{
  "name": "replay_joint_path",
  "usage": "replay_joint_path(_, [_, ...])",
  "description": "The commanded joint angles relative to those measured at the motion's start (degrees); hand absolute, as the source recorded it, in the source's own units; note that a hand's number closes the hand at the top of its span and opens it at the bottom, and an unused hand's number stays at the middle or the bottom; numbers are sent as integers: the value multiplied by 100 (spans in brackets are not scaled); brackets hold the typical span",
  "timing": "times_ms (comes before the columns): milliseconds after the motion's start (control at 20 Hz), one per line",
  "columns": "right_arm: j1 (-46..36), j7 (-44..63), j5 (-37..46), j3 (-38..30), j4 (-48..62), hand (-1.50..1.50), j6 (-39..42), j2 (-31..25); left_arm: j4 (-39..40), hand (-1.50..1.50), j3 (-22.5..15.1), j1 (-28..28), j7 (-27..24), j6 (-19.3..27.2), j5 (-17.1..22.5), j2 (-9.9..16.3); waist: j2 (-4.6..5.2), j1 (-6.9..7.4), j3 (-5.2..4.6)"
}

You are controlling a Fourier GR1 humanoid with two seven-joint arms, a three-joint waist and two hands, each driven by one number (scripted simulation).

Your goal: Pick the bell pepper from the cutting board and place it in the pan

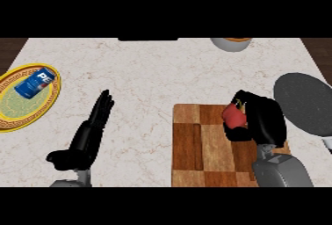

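A red bell pepper (232,116) sits on the wooden cutting board (198,145) near its far right corner. My right hand (262,118) is curled round the pepper from the right and hides most of it. The dark grey pan (304,103) lies just right of the board, its handle running toward the lower right. My left hand (96,118) rests open on the counter left of the board, fingers straight and pointing away from me.
A yellow-rimmed plate (13,112) at the left edge holds a blue can (35,82). A grey bowl (231,43) stands at the back, cut by the view's top. A dark strip (148,39) lies along the back edge.
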Motion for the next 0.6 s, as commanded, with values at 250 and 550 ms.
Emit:
replay_joint_path(250, [116, 1187, 299, -122, -1377, 150, -610, 576, -70, 0, -333, 47, 23, 194, -287, -247, 24, 36, 7])
replay_joint_path(550, [-153, 1057, -537, -1295, -1200, 150, -971, 471, -92, 0, 90, -130, 216, -72, 32, 25, 36, 61, 9])
